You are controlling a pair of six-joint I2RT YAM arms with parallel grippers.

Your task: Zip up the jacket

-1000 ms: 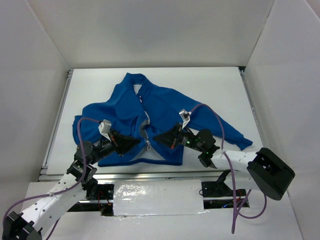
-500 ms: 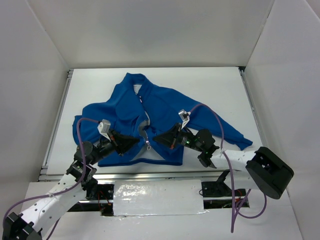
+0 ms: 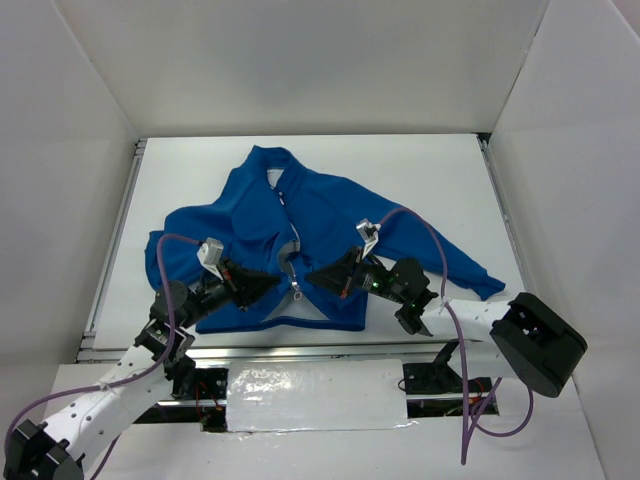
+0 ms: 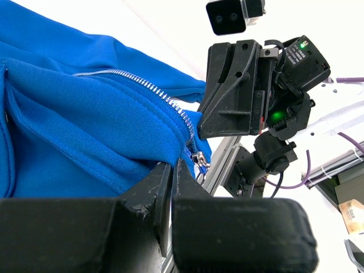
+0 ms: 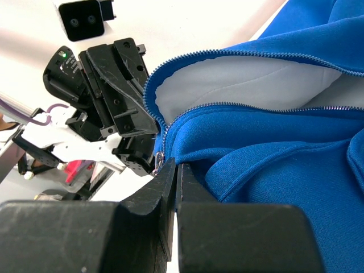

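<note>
The bright blue jacket [image 3: 320, 215] lies flat on the white table, collar at the far end, its front open at the bottom and showing white lining. The small metal zipper pull [image 3: 297, 291] hangs at the bottom of the opening between my two grippers. My left gripper [image 3: 275, 286] is shut on the jacket's left front edge [image 4: 85, 125], just beside the pull [image 4: 199, 162]. My right gripper [image 3: 313, 275] is shut on the right front edge [image 5: 284, 159], with the pull [image 5: 158, 160] dangling just left of its tips. Both grippers face each other a few centimetres apart.
White walls enclose the table on three sides. A metal rail [image 3: 108, 255] runs along the left edge and another [image 3: 300, 350] along the near edge. The jacket's right sleeve [image 3: 470, 270] stretches toward the right. Purple cables [image 3: 440, 250] loop over both arms.
</note>
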